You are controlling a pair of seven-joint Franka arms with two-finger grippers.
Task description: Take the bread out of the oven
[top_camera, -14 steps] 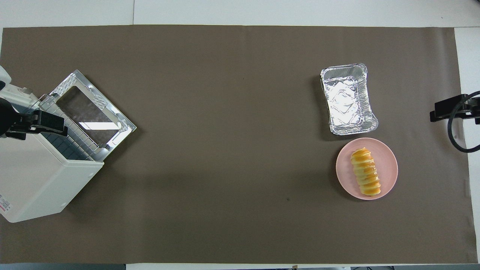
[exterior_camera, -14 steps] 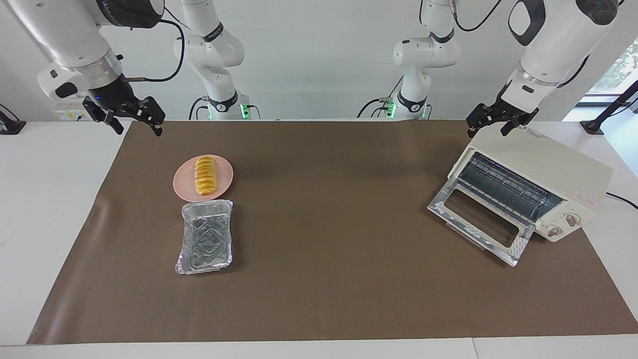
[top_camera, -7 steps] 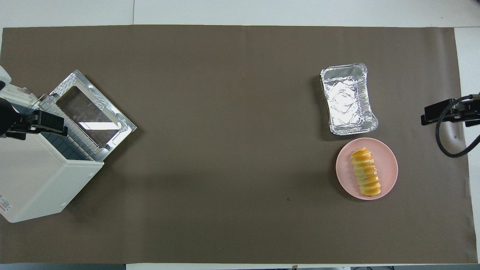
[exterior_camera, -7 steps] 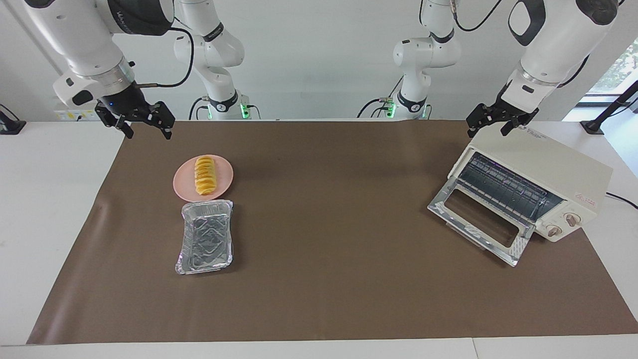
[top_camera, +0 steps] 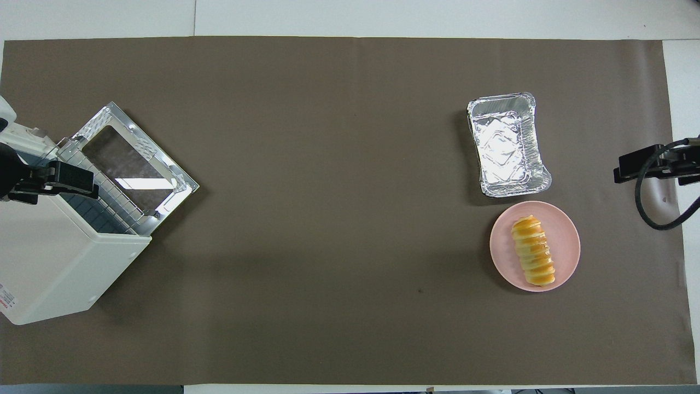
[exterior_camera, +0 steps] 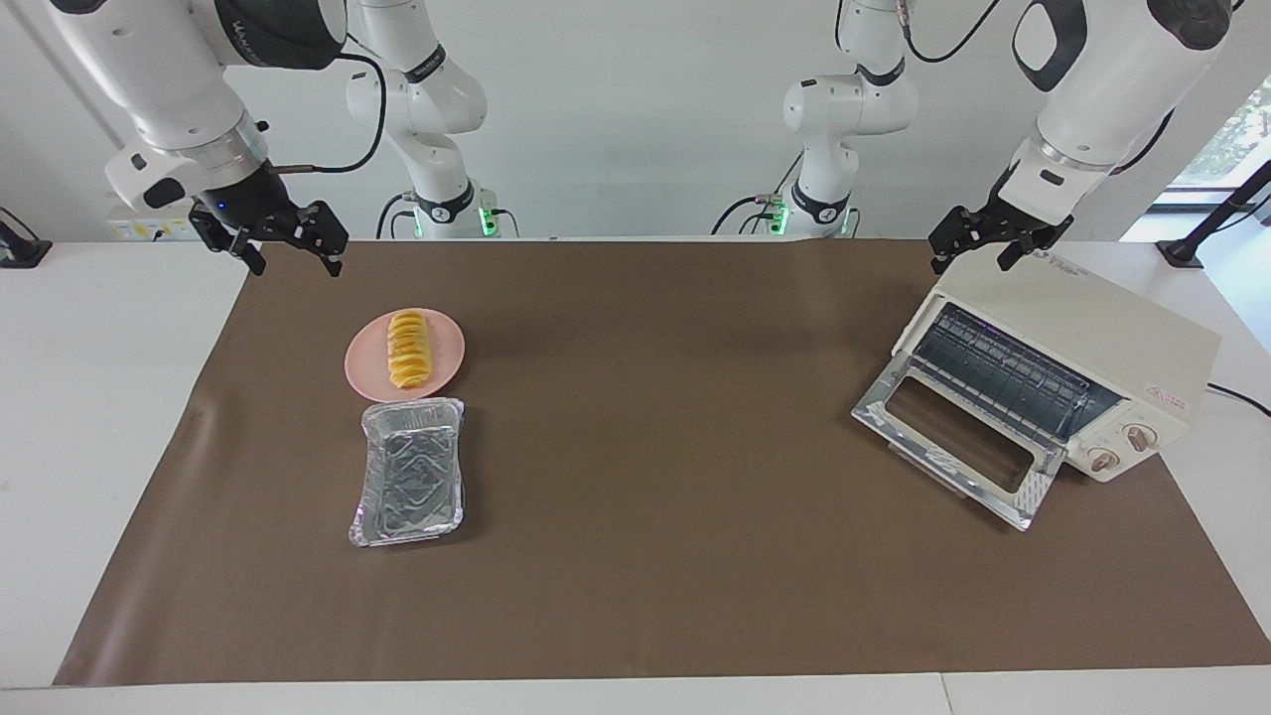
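You have the small ridged golden-yellow bread loaf (exterior_camera: 406,350) (top_camera: 533,258) lying on the round pink plate (exterior_camera: 445,348) (top_camera: 566,241), out on the brown mat that covers the tabletop (exterior_camera: 655,556) (top_camera: 328,273), toward the right arm's end. Just beside the plate, farther from the robots, sits the rectangular silver foil tray (exterior_camera: 409,485) (top_camera: 507,144). The cream-white boxy toaster oven (exterior_camera: 1082,343) (top_camera: 54,262) stands well apart at the left arm's end, its chrome-framed glass door (exterior_camera: 958,452) (top_camera: 130,164) dropped open and its wire rack bare as far as you can see.

Your right tool (exterior_camera: 288,253) (top_camera: 623,168) hangs over the mat's edge near the plate, fingers spread wide and holding nothing. Your left tool (exterior_camera: 973,253) (top_camera: 71,180) hovers over the oven's top corner, also spread and holding nothing.
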